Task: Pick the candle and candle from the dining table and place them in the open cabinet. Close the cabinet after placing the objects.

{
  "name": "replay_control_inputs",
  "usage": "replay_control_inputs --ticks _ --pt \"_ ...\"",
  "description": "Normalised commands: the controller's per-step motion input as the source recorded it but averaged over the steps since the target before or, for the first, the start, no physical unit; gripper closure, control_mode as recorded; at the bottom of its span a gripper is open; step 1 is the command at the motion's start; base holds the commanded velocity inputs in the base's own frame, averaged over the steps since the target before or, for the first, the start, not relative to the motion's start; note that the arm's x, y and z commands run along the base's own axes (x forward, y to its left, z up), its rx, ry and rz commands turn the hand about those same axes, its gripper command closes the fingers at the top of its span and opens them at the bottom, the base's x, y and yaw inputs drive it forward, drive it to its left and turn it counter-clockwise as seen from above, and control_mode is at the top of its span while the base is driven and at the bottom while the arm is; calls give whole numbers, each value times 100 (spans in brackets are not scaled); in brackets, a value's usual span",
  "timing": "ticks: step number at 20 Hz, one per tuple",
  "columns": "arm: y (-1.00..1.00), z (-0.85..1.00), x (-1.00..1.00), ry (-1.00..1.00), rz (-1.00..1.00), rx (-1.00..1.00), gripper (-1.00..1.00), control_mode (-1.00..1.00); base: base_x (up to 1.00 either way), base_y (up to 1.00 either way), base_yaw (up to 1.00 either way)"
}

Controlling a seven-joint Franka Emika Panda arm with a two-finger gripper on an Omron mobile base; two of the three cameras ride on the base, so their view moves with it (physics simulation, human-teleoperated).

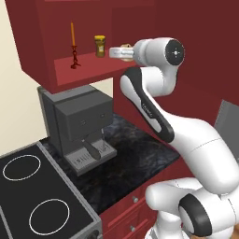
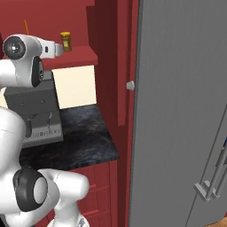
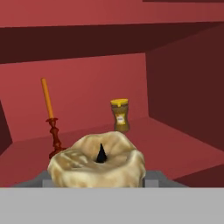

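Above, the white arm rises from its base, bends at the elbow and reaches level toward the open cabinet (image 1: 46, 56), its gripper (image 1: 117, 52) at the front edge of the red shelf (image 1: 88, 65). Its fingers are closed on the squat tan-yellow jar candle (image 3: 97, 165), which the hand view shows close up with a black wick at its centre. The orange taper candle (image 1: 73, 44) stands upright on its dark red stand on the shelf, toward the left. A small yellow jar (image 1: 100, 46) stands farther back on the same shelf, between the taper and the gripper. Below the cabinet a grey coffee machine (image 1: 79, 123) sits on the black marbled worktop (image 1: 135, 158), beside a black cooktop (image 1: 32, 196) with white ring marks. Dark red drawers with silver knobs front the worktop. A tall grey refrigerator (image 2: 181, 111) stands to the right.
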Motion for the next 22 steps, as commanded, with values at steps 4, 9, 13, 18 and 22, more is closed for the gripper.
replay_control_inputs --ticks 4,9,13,18,22 --pt "0 -10 0 0 0 0 100 -100 0 0 0" --pt "1 -23 0 0 0 0 100 -100 0 0 0" --pt "4 -32 1 0 0 0 100 -100 0 0 0" --pt "9 -16 28 0 0 0 100 -100 0 0 0" --pt "9 -3 53 0 0 2 100 -100 0 0 0"
